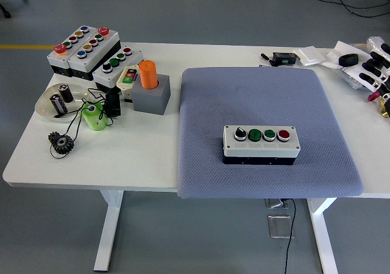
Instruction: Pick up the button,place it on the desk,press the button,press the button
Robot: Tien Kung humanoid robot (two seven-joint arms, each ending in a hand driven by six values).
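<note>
Where grey floor surrounds it, white table (146,158), blue mat (256,97)

Only a small part of the robot shows, at the right edge of the head view. It is the right robot hand (376,61). Its fingers (368,66) are black on the tips and white further back, like thin little sticks with round ends. The rest of the hand and the arm are cut off by the edge, so no cables, screws or marks can be seen.

White table (146,158) on grey floor (201,6)
</note>
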